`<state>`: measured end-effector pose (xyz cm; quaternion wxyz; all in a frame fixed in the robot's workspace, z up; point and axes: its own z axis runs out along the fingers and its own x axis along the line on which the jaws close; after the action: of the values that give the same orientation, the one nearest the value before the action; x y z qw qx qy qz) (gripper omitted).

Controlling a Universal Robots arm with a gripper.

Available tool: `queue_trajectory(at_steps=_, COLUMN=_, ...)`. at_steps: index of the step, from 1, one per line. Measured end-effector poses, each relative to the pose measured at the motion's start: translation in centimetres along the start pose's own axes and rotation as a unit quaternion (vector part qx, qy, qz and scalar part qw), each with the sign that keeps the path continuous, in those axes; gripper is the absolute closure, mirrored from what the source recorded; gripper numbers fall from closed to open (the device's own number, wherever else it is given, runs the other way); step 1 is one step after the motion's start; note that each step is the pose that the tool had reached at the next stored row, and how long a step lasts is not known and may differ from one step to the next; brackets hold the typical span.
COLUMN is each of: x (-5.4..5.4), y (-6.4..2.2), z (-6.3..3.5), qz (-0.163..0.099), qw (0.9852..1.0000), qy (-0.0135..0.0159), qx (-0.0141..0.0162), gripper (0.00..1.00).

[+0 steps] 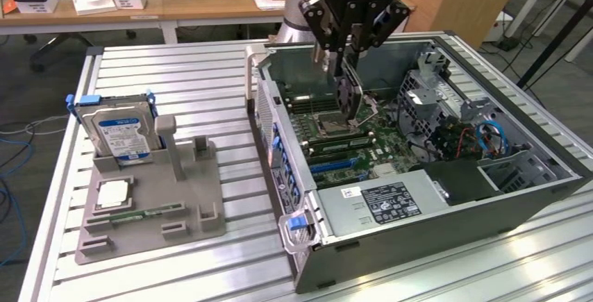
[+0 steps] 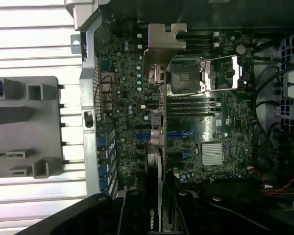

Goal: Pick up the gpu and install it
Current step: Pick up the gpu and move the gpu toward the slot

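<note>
Exterior view's left: one grey holder [image 1: 190, 208] on the counter [image 1: 166, 73] with one hard drive [image 1: 119, 132] and one memory stick [image 1: 139, 214]. Centre: fingers [image 1: 321, 52] part-closed, clamped on the one gpu [image 1: 349, 97], on edge above the motherboard [image 1: 371, 153] in the one open case [image 1: 445, 219]. Step: install (pick looks done). Seating likely needs card edge over a blue slot [image 2: 179, 135].
</note>
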<state>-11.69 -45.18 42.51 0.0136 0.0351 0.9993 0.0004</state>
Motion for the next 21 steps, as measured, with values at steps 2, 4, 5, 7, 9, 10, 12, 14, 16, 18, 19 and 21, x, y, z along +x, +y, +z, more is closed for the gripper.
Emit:
queue_trajectory(at_steps=2, x=-0.2, y=0.02, z=0.0, qz=0.0, qw=1.0, qy=0.0, qx=0.0, gripper=0.74)
queue_trajectory(at_steps=4, x=-0.5, y=0.04, z=0.01, qz=0.0, qw=1.0, qy=0.0, qx=0.0, gripper=0.74)
queue_trajectory(at_steps=5, x=-0.6, y=0.04, z=0.01, qz=0.0, qw=1.0, qy=0.0, qx=0.0, gripper=0.74)
queue_trajectory(at_steps=7, x=-0.9, y=0.06, z=0.02, qz=0.0, qw=1.0, qy=0.0, qx=0.0, gripper=0.74)
queue_trajectory(at_steps=9, x=-1.1, y=0.08, z=0.03, qz=0.0, qw=1.0, qy=0.0, qx=0.0, gripper=0.74)
queue_trajectory(at_steps=10, x=-1.3, y=0.09, z=0.03, qz=0.0, qw=1.0, qy=0.0, qx=0.0, gripper=0.74)
queue_trajectory(at_steps=12, x=-1.6, y=0.11, z=0.04, qz=0.0, qw=1.0, qy=0.0, qx=0.0, gripper=0.74)
queue_trajectory(at_steps=14, x=-1.8, y=0.13, z=0.05, qz=0.0, qw=1.0, qy=0.0, qx=0.0001, gripper=0.74)
queue_trajectory(at_steps=16, x=-2.1, y=0.15, z=0.05, qz=0.0, qw=1.0, qy=0.0, qx=0.0, gripper=0.74)
queue_trajectory(at_steps=18, x=-2.4, y=0.17, z=0.06, qz=0.0, qw=1.0, qy=0.0, qx=0.0001, gripper=0.74)
queue_trajectory(at_steps=19, x=-2.6, y=0.18, z=0.07, qz=0.0, qw=1.0, qy=0.0, qx=0.0, gripper=0.74)
queue_trajectory(at_steps=21, x=-2.8, y=0.2, z=0.08, qz=0.0, qw=1.0, qy=0.0, qx=0.0, gripper=0.74)
